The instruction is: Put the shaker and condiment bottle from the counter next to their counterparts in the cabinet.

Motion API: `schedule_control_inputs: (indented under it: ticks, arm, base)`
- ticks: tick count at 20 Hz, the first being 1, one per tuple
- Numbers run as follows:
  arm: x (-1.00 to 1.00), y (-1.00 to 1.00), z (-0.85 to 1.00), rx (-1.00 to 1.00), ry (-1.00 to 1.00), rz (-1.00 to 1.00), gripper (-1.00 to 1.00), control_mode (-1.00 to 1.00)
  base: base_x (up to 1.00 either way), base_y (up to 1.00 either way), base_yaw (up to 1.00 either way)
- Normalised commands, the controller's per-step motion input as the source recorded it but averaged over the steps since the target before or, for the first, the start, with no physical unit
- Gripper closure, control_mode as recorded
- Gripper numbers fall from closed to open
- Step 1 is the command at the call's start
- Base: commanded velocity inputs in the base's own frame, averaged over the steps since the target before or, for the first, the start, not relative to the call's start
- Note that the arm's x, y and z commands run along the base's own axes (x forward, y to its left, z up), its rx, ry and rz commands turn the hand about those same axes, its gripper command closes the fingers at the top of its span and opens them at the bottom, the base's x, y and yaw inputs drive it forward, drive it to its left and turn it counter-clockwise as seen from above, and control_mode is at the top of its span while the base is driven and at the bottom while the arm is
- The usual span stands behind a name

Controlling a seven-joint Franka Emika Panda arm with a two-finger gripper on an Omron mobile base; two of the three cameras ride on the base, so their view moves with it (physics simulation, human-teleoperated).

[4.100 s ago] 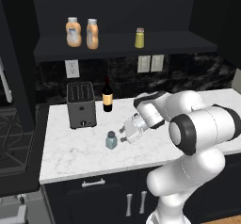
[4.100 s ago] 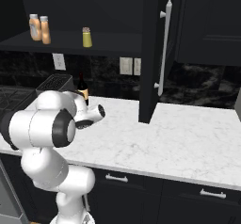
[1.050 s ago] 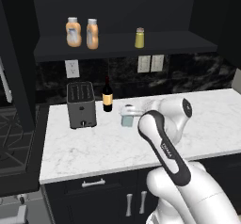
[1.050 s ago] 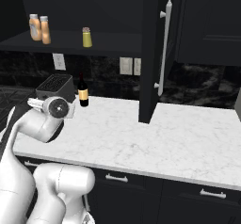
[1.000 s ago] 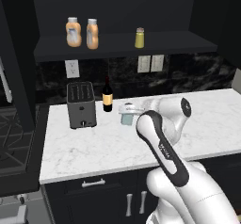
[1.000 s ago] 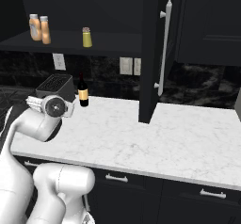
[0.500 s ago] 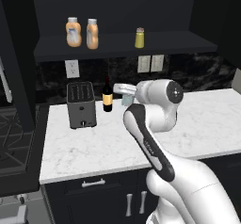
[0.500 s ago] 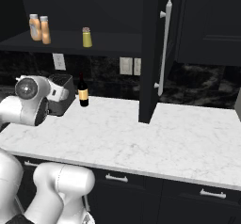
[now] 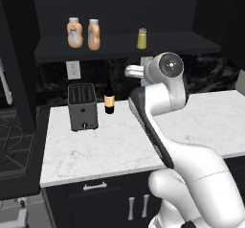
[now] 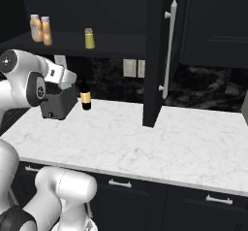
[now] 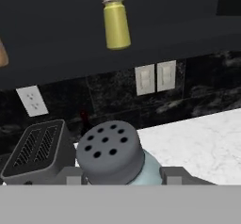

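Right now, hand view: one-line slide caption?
Claw shut on the pale blue shaker, lifted toward the yellow-green shaker on the cabinet shelf.

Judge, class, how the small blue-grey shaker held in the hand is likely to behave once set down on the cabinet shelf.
The shaker looks rigid, so the hand probably won't deform it. Its wide grey cap over a short body suggests it could tip if released tilted. Lying down, its flat-sided body would likely not roll.

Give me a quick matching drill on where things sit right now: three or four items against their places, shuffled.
Items:
1. blue-grey shaker
2. yellow-green shaker
3. wine bottle
4. toaster

Places:
A. on the cabinet shelf
B. on the counter, by the backsplash, right of the toaster
C. held in the end effector
D. on the counter's left end

Pairs: 1-C, 2-A, 3-B, 4-D
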Motion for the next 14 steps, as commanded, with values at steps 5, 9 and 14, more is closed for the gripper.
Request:
schedule_control_inputs:
  ticks: [5,9,14]
  arm:
    - [0.03,-0.36,0.16,0.17,0.08,0.0,1.0,-1.0]
    - [0.0,-0.68,0.59,0.21,0.12,0.01,1.0,-1.0]
    - [0.0,-0.59,0.5,0.13,0.02,0.01,1.0,-1.0]
  base:
    - [0.0,0.0,0.0]
    - [0.0,0.0,0.0]
    - [0.0,0.0,0.0]
